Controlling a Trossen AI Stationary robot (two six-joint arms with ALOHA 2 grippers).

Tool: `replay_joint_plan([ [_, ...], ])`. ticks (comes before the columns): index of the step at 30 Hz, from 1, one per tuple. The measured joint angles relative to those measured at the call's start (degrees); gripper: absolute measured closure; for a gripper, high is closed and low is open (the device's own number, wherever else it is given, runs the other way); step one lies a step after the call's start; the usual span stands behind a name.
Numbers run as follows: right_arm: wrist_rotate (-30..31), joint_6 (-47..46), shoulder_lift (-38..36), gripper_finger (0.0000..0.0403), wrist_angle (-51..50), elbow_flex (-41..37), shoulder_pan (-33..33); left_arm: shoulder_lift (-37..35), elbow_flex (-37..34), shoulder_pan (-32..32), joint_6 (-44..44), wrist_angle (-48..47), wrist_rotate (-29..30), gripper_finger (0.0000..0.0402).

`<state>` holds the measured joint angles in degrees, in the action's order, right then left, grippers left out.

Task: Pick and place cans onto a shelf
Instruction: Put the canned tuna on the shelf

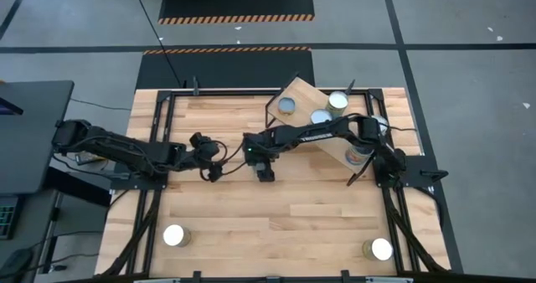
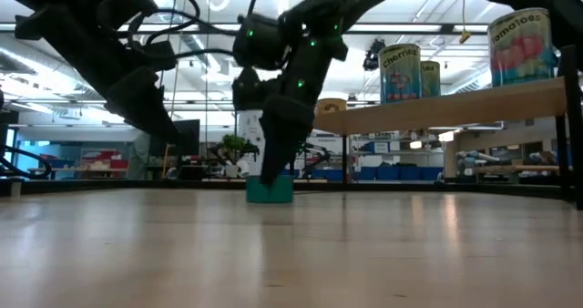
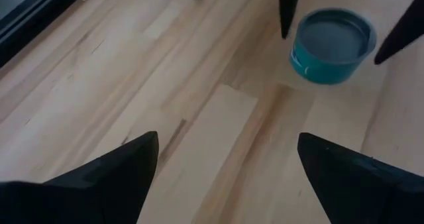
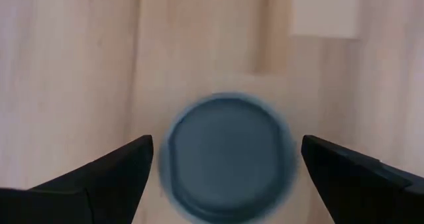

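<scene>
A short teal can with a bluish-grey top stands upright on the plank table; it also shows in the low view and the left wrist view. My right gripper points down over it, open, one finger on either side, apart from its wall. My left gripper is open and empty just left of that can, above bare table. The shelf stands at the far right and carries several cans.
Two cans stand near the table's front edge, one at the left and one at the right. The shelf board with tall labelled cans is raised above the table. A black frame runs around the table.
</scene>
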<state>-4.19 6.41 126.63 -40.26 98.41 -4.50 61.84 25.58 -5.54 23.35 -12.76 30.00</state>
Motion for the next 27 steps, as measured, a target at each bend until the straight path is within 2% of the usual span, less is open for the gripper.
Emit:
replay_joint_plan([
  [3, -2.1, -0.3, 0.7, 0.0011, 0.0, 0.1, -0.3, 0.0, 0.0, 0.0, 0.0, 0.3, 0.0, 0.0033],
  [8, -1.3, -0.3, 1.3, 0.0025, 0.0, 0.0, -0.5, 0.0, 0.0, 0.0, -0.5, 0.5, 0.0, 0.0033],
  [20, 0.7, -0.3, 1.1, 0.0111, -0.7, 0.0, 0.6, 0.0, 0.0, 0.0, -0.6, 0.6, 1.4, 0.0033],
  [27, 0.5, 1.4, -3.4, 0.0106, -3.8, 0.0, 3.4, 0.0, 0.0, 0.0, -0.6, 0.6, 1.5, 0.0033],
])
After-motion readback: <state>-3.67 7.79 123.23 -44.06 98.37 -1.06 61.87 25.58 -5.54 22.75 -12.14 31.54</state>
